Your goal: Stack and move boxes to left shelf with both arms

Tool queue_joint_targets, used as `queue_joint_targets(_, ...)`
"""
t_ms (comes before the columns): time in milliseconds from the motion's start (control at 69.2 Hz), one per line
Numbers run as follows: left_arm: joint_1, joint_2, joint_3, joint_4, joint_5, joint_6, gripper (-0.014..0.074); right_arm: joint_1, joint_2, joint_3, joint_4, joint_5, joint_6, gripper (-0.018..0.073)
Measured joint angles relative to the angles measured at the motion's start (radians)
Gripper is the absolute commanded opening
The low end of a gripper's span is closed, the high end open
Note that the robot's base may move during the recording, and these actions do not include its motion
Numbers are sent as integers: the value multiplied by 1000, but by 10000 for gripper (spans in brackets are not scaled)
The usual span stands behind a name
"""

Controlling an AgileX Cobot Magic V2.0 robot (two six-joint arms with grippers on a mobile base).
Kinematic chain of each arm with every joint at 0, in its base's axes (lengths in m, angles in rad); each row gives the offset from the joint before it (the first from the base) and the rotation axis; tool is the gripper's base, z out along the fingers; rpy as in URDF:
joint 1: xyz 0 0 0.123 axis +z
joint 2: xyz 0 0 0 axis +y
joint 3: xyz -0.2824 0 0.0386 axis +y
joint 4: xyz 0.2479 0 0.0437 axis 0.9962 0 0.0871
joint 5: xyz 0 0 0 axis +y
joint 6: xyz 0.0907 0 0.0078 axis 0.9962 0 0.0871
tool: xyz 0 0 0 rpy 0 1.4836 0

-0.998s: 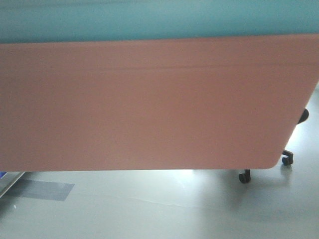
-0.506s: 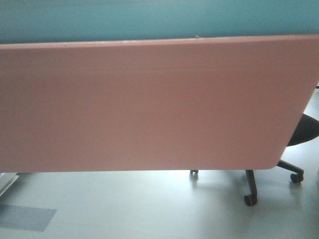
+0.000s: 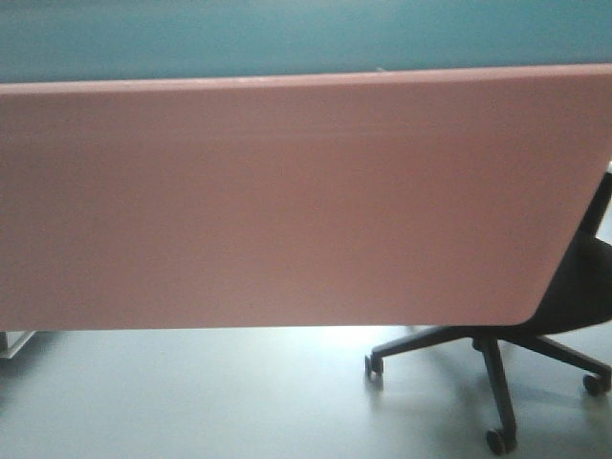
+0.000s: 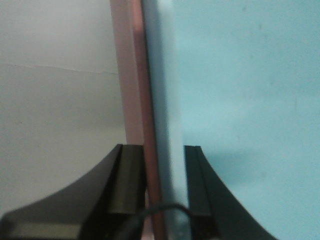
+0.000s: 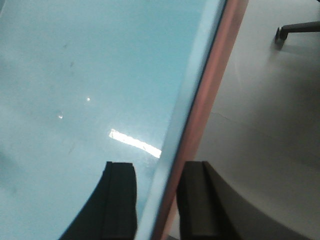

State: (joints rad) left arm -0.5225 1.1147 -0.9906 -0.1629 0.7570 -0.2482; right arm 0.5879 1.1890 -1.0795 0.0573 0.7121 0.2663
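Left end effector (image 4: 161, 155) is closed across the paired side walls of the stacked boxes (image 4: 145, 75): 1 finger presses the outer face of the pink bin (image 4: 131, 75), the other the inner face of the blue bin (image 4: 240, 75). Right end effector (image 5: 157, 170) holds the opposite side the same way, with 1 finger inside the blue bin (image 5: 75, 75) and 1 outside the pink bin (image 5: 220, 60).

Front view: the pink bin's long wall fills most of the frame, and the blue bin shows as a band across the top, seated inside it. Bare floor (image 3: 191, 402) shows beneath the lower edge, and an office chair (image 3: 535, 354) stands at lower right. No desk is visible under the load, so it appears to be carried in the air.

Progress, as judged: stacking is done and the 2-arm lift is made. The left shelf appears in none of the 3 views, so the transfer and set-down on its rollers are outstanding. Distance to the shelf cannot be told.
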Motion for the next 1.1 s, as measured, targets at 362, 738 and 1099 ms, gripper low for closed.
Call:
queue_joint_targets(362,0,2,0,0,0,0,-3,0,0,0,0,0,0,55)
queue_joint_targets(738,0,2,0,-2,0,0,-3,0,0,0,0,0,0,55)
queue_joint_targets(1099,0,2,0,-2,-1,0,-3,0,0,0,0,-2,0,55)
